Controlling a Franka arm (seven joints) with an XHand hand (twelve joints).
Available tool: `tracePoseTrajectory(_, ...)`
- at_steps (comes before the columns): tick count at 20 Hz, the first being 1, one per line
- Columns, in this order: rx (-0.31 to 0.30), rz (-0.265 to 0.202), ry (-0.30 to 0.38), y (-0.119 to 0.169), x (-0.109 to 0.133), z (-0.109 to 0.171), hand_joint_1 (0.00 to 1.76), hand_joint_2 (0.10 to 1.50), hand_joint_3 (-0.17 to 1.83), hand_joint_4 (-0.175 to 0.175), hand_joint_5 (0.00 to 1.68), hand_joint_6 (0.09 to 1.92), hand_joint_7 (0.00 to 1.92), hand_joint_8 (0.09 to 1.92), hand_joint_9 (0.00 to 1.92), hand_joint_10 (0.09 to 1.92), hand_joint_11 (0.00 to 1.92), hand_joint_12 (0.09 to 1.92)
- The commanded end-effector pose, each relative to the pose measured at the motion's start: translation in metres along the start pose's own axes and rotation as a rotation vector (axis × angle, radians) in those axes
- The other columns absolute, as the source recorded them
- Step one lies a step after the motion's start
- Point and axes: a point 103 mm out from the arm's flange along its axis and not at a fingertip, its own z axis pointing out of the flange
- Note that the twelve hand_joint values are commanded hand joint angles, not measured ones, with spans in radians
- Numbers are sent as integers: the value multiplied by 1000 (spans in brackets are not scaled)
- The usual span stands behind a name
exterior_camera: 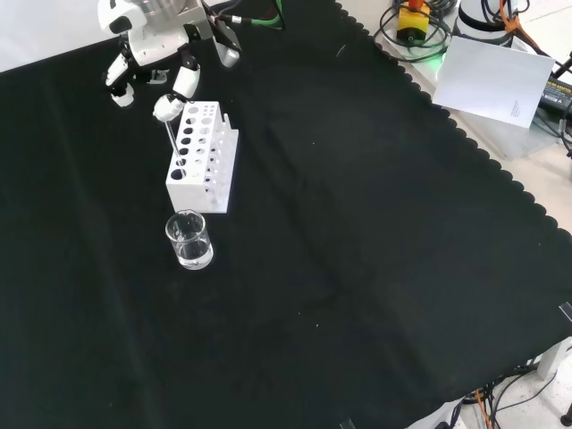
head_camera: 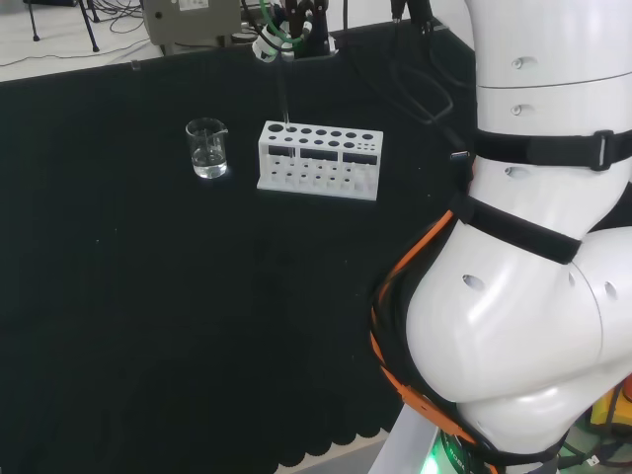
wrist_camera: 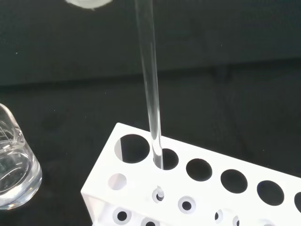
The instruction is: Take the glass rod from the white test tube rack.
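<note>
Front view: the black and white robot hand (exterior_camera: 152,49) hangs over the far end of the white plastic test tube rack (exterior_camera: 204,159), which stands on the black cloth-covered bench (exterior_camera: 357,268). A white fingertip (exterior_camera: 167,107) meets the top of the thin clear glass rod (exterior_camera: 172,141); the other fingers are curled beside it. The fingers appear to pinch the rod's upper end, though the contact itself is too small to confirm.

The glass rod rises, leaning slightly, out of a hole on the rack's left side, at the end nearer the beaker. In the wrist view the rod (wrist_camera: 151,84) enters the 2nd hole from the rack's (wrist_camera: 197,188) end and passes down through the top plate, with its lower part seen through a lower hole. The holes next to it look empty.

A small clear glass beaker (exterior_camera: 189,239) stands just beside the rack's near end in the front view, apart from it. In the head view the beaker (head_camera: 206,148) stands to the left of the rack (head_camera: 318,158), and the rod (head_camera: 284,94) runs up from the rack's left rear corner to the hand (head_camera: 281,35) at the bench's far edge.

Surroundings: the arm's large white links (head_camera: 533,247) occupy the right of the head view. A white sheet of paper (exterior_camera: 496,80) and coiled cables (exterior_camera: 416,31) lie beyond the cloth at the front view's upper right. Nothing stands between the hand and the rod.
</note>
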Motion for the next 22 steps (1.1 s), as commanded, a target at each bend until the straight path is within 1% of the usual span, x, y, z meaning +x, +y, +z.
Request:
tracePoseTrajectory(1,-17,-8,10,-1,1,9,805,828,488,-175,518,1105,905,1331,1428,1282,1585,1219)
tracePoseTrajectory(4,-15,-13,13,0,5,12,851,817,490,-175,612,1096,961,1361,1513,1268,1696,1185)
tracePoseTrajectory(7,-10,-15,26,0,7,16,902,804,499,-175,700,1072,1015,1354,1577,1215,1779,1132)
tracePoseTrajectory(12,8,-18,47,1,9,20,950,792,514,-175,771,1043,1058,1336,1620,1149,1821,1093)
tracePoseTrajectory(15,4,-24,71,0,12,21,1004,786,524,-175,827,996,1089,1297,1635,1090,1837,1058)
tracePoseTrajectory(18,-16,-27,106,-2,16,20,1139,920,319,-175,1004,946,1164,1221,1659,995,1883,943)
tracePoseTrajectory(20,-36,-26,123,-4,18,18,1232,984,217,-175,1018,781,1102,1196,1658,961,1885,859)
tracePoseTrajectory(22,-58,-23,128,-5,20,14,1269,1003,180,-175,1039,683,1074,1191,1651,945,1813,787)
